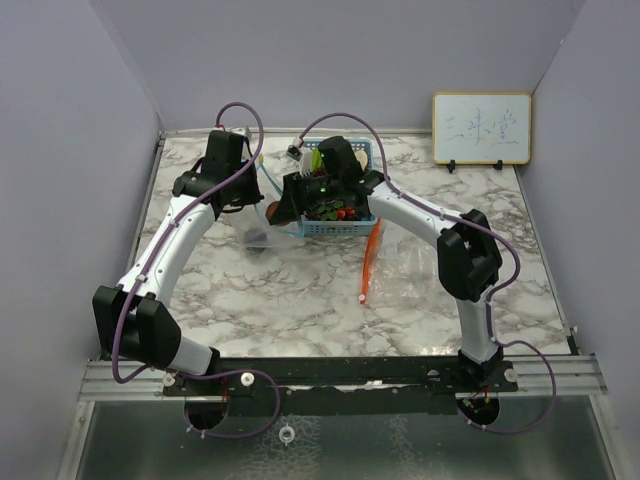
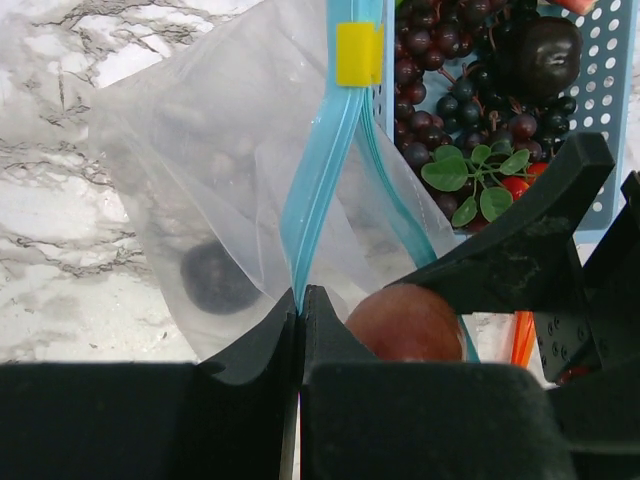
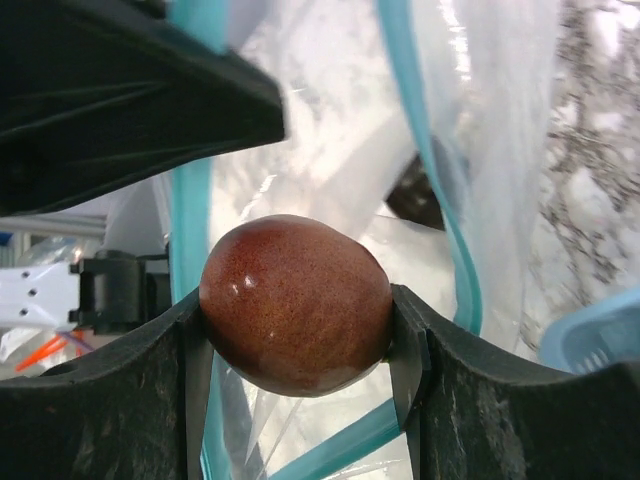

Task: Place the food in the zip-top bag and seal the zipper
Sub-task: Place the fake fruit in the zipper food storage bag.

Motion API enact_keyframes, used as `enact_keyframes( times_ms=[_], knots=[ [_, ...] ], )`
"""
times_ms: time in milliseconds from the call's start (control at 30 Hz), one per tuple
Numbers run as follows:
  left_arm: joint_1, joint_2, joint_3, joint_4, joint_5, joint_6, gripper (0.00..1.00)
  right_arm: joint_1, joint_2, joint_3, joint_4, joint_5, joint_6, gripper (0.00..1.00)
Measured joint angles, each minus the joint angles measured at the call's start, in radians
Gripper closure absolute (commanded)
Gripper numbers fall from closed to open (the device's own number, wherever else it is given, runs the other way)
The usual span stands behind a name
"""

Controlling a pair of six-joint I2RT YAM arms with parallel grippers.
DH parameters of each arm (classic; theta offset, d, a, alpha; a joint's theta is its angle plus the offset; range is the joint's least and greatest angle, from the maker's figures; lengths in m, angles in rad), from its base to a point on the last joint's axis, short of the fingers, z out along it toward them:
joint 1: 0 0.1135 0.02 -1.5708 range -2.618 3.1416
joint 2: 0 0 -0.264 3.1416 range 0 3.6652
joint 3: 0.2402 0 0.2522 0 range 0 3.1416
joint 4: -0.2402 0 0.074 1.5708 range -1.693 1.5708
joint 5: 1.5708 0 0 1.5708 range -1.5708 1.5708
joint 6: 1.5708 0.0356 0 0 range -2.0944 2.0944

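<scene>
While the left end effector [image 2: 300, 300] is closed tight on the blue zipper [image 2: 320, 170] strip of the zip-top bag [image 2: 200, 160], it holds one side of the mouth up, so the bag hangs open near the middle of the far edge of the worktop [image 1: 300, 300]. The right end effector [image 3: 296, 325] is closed around the reddish round fruit [image 3: 295, 295], one finger on each side, and holds it at the mouth of the bag, between the two blue strips. I judge that this fruit is about to be let go into the bag; it is not yet inside.

One dark round piece [image 2: 215, 277] already lies at the bottom of the bag, blurred behind the plastic. Much food is not packed: the dark purple grape bunches [image 2: 430, 60], the green leaves [image 2: 475, 175] and a red cherry tomato [image 2: 515, 187] lie in the light-blue basket [image 2: 612, 100], which stands just beside the bag, toward the far edge. The yellow slider [image 2: 358, 53] sits at one end of the zipper, and the zipper is open. So the task looks to be in its early part: most pieces have to go in, and the sealing is not begun. A second bag [image 1: 372, 255] with an orange strip lies flat toward the right of the worktop's middle.
</scene>
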Motion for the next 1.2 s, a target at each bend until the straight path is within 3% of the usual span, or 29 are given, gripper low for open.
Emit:
enact_keyframes(
  times_ms=[300, 633, 933, 1200],
  knots=[
    [0.000, 0.000, 0.000, 0.001, 0.033, -0.015, 1.00, -0.003, 0.019, 0.060, -0.120, 0.216, 0.020, 0.03],
    [0.000, 0.000, 0.000, 0.008, 0.053, -0.030, 1.00, -0.003, -0.014, 0.082, -0.140, 0.321, 0.005, 0.00],
    [0.005, 0.000, 0.000, 0.008, 0.046, -0.030, 1.00, -0.030, -0.156, 0.064, -0.205, 0.685, -0.023, 0.04],
    [0.005, 0.000, 0.000, 0.008, 0.046, -0.030, 1.00, -0.087, 0.089, 0.293, -0.377, 1.003, -0.058, 0.05]
  ],
)
